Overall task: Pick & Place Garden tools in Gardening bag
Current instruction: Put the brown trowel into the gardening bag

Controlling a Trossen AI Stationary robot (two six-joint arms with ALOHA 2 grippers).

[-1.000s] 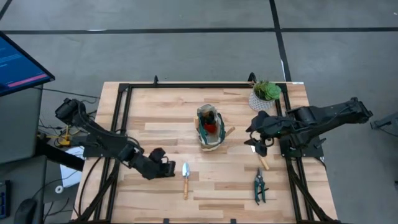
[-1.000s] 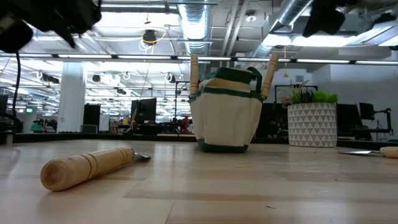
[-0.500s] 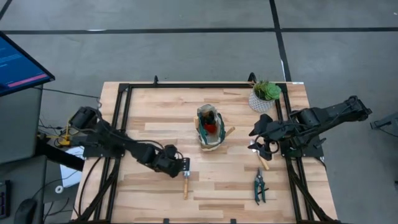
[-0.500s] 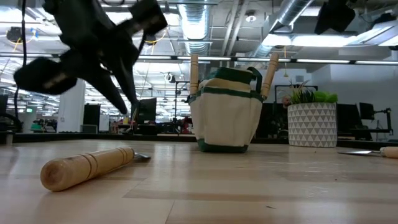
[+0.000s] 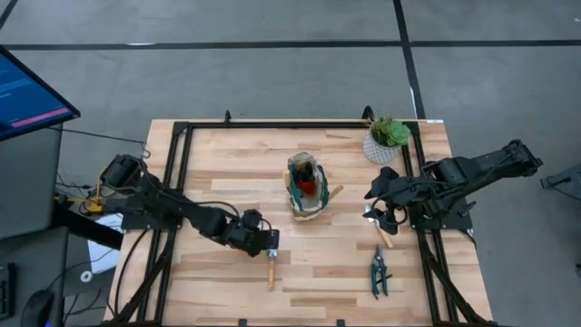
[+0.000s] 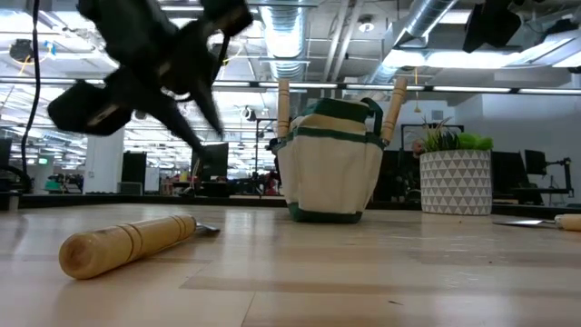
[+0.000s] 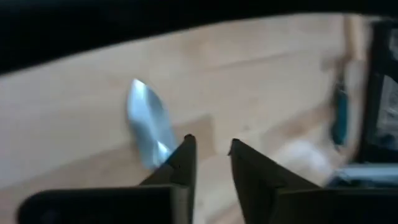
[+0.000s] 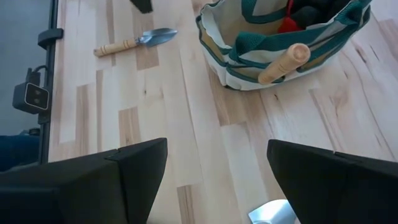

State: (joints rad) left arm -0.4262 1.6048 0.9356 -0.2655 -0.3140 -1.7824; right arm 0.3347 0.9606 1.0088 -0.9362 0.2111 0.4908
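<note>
The bag (image 6: 329, 163) is beige with dark green trim (red and black show inside it from above). The trowel (image 5: 270, 263) has a silver blade and pale wooden handle. The shears (image 5: 378, 270) are green-handled. At 1 o'clock, the white pot (image 6: 456, 182) carries a grey triangle pattern.

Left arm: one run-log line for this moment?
left gripper: above trowel blade, narrow gap | right gripper: open, waiting | bag: upright, centre
</note>
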